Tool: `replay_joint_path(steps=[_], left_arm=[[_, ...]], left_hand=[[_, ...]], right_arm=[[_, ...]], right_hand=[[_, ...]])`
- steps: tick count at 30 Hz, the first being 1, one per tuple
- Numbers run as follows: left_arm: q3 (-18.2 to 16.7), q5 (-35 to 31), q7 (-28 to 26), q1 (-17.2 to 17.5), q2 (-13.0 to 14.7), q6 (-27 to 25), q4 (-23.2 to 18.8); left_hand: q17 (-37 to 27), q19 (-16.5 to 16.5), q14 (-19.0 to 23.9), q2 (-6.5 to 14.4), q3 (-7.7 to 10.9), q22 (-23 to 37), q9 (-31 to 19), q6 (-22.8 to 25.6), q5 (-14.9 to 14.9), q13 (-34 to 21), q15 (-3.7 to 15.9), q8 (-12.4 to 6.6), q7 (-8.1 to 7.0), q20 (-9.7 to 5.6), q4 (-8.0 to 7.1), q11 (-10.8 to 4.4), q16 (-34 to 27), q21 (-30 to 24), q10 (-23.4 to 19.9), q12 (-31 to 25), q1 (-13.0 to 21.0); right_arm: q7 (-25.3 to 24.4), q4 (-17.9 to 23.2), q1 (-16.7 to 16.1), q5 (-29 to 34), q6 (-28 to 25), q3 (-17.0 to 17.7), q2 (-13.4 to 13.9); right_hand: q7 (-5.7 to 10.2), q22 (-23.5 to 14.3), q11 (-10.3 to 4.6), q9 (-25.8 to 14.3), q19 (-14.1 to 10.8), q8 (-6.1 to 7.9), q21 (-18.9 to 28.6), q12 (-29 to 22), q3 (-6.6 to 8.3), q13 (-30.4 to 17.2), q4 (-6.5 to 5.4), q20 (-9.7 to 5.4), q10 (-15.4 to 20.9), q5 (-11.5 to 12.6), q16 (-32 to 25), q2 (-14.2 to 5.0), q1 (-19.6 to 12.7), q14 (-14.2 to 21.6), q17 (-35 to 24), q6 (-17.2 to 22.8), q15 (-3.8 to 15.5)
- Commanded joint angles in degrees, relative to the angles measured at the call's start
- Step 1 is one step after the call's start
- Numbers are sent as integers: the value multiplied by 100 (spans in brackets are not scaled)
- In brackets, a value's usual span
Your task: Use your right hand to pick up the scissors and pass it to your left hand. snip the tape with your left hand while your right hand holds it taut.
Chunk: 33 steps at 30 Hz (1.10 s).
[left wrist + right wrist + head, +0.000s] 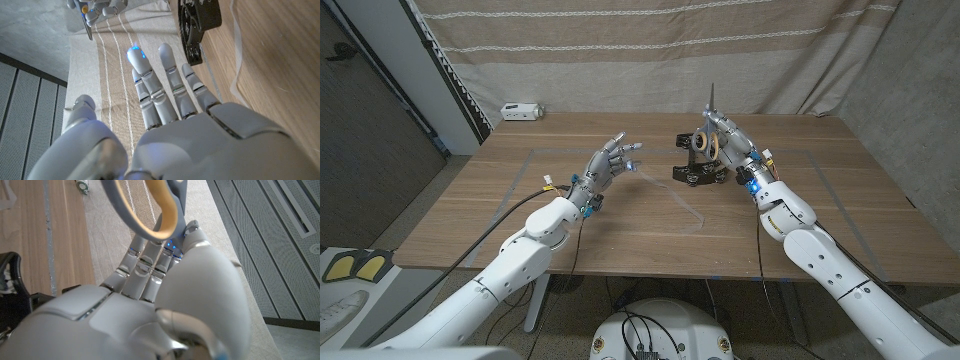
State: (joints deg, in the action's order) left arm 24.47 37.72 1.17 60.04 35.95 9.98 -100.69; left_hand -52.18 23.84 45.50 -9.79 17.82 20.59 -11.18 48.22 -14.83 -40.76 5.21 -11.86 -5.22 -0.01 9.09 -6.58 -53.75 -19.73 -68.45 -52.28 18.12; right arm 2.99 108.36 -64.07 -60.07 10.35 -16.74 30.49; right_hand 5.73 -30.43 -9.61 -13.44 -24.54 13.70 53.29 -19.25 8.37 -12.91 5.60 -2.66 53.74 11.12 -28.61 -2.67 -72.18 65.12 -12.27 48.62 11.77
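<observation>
Above the table, right hand (724, 135) fingers grip upright scissors (711, 128); left hand (611, 160) spread, empty.

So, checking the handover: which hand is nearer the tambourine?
Right. The right hand, holding the scissors, is just above the tambourine; the left hand is open, off to its left.

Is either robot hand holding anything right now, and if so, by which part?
The right robot hand holds the scissors by the handle end, blades pointing up. The left robot hand is open and holds nothing.
</observation>
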Motion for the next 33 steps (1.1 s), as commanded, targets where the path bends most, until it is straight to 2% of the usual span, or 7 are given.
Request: replay_joint_path(steps=[1,17,19,21,23,28,33], left_arm=[[183,-86,283,-182,93,-125,-62],[300,-139,309,-207,12,-70,-77],[303,-168,251,-169,3,-50,-123],[317,-155,302,-179,18,-57,-137],[318,-126,309,-163,9,-54,-156],[340,-130,360,-166,29,-47,-174],[373,-36,547,-222,117,-174,-188]], left_hand=[[-90,-10,112,-66,-55,55,-3,8,-9,-79,488,37,40,12,37,2,-105,-32,-156,-135,94],[-1,-108,129,-73,-272,188,-3,36,-56,2,488,56,8,10,53,27,-151,-55,-200,-232,331],[-21,-201,-24,-45,-299,195,-1,86,-69,-85,485,53,-25,35,54,14,-125,-20,62,-216,402],[45,-484,-529,-20,-361,204,1,62,-88,-217,429,93,-84,94,43,-52,55,96,817,-85,569],[50,-634,-792,12,-402,205,0,24,-104,-272,350,103,-112,93,16,-70,135,162,1231,-3,610],[161,-873,-1392,83,-455,199,1,9,-137,-232,295,97,-127,134,-41,-178,417,274,2010,254,626],[290,-1070,-1840,133,-471,185,4,65,-159,-193,195,76,-141,151,-72,-193,669,371,2501,428,623]], right_arm=[[62,-39,43,-88,-52,-11,-33],[85,-89,83,-130,-75,-25,-84],[83,-87,82,-134,-75,-24,-89],[85,-85,81,-139,-76,-23,-92],[66,-79,78,-122,-75,-24,-91],[37,-57,63,-136,-100,-20,-83],[27,-50,54,-141,-103,-20,-88]], right_hand=[[-1,-22,9,-35,19,-11,57,8,9,-24,-20,-925,73,29,21,-781,-869,141,-12,40,205],[-19,-42,3,-38,60,-28,158,23,-3,-25,-25,-924,78,24,28,-784,-868,163,-11,55,205],[-14,-45,8,-39,67,-32,179,24,-5,-26,-25,-924,83,23,32,-782,-869,163,-10,56,206],[-13,-47,4,-39,71,-33,188,26,-6,-26,-25,-924,82,22,33,-782,-869,164,-10,58,205],[-17,-50,12,-40,77,-36,202,27,-7,-26,-25,-924,83,22,34,-783,-870,167,-10,57,205],[-11,-57,8,-41,93,-45,243,33,-9,-27,-25,-925,84,21,39,-785,-874,173,-8,55,205],[-10,-64,10,-42,102,-51,280,40,-11,-28,-24,-926,81,21,44,-784,-877,176,-7,57,206]])
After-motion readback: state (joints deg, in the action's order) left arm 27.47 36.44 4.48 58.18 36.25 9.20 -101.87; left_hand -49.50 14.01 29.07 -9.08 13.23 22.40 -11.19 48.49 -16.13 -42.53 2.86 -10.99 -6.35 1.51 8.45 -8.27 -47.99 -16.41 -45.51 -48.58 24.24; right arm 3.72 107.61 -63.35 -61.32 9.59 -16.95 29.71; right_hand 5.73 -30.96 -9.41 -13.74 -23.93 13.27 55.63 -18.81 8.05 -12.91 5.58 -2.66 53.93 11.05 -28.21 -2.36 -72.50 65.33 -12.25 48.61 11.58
